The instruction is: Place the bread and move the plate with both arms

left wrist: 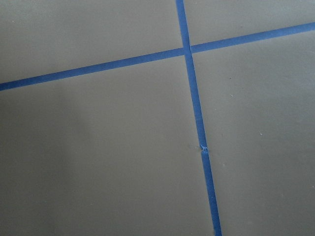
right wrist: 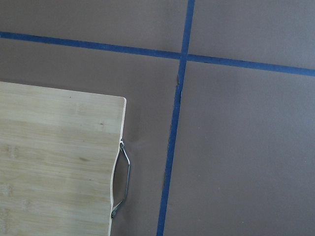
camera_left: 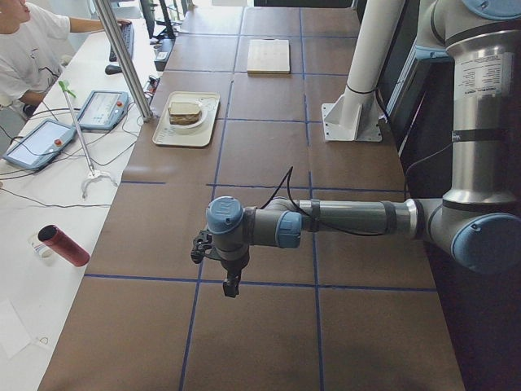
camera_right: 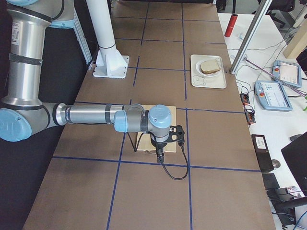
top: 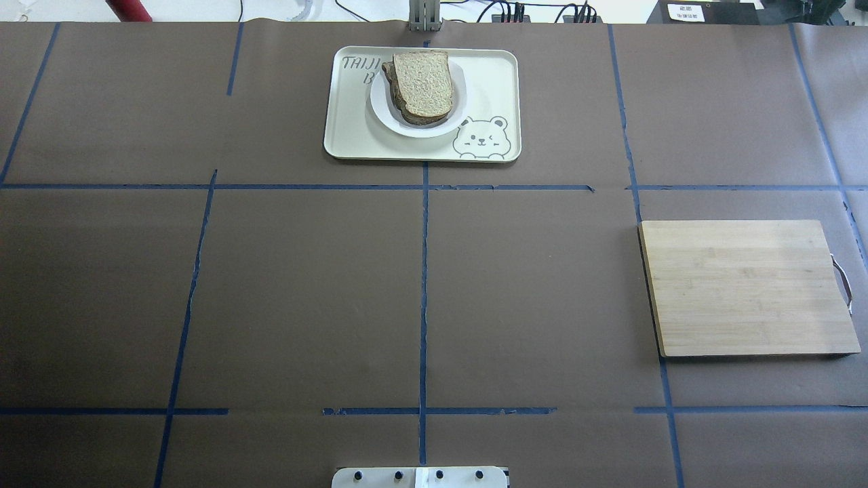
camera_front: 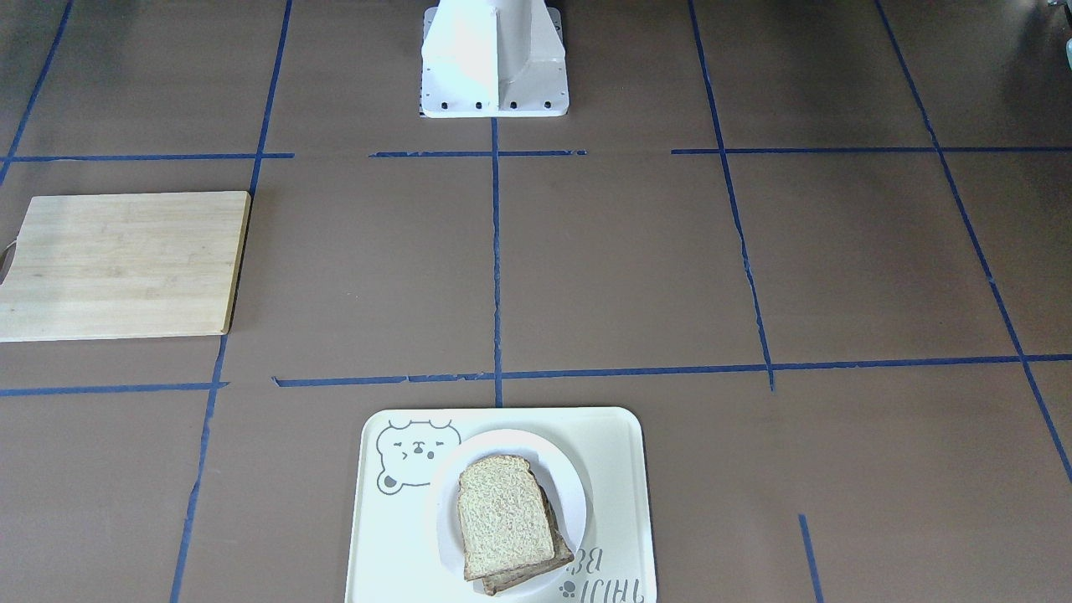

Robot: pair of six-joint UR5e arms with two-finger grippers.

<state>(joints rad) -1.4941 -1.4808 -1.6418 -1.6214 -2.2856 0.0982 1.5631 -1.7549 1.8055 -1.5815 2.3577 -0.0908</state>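
Note:
The pale bread (camera_front: 505, 517) lies on top of a darker slice (camera_front: 536, 573) on the small white plate (camera_front: 572, 488). The plate sits on the cream bear tray (camera_front: 620, 452) at the table's far middle, as the overhead view shows the bread (top: 424, 83), the plate (top: 413, 129) and the tray (top: 352, 135). My left gripper (camera_left: 232, 285) hangs over bare table at the robot's left end, far from the plate. My right gripper (camera_right: 159, 155) hangs by the wooden board's handle end. Both show only in the side views, so I cannot tell whether they are open or shut.
A bamboo cutting board (top: 746, 288) with a metal handle (right wrist: 123, 182) lies on the robot's right side. The white pedestal base (camera_front: 494, 59) stands at the near middle. Blue tape lines cross the brown table. An operator (camera_left: 24, 49) sits beyond the far edge.

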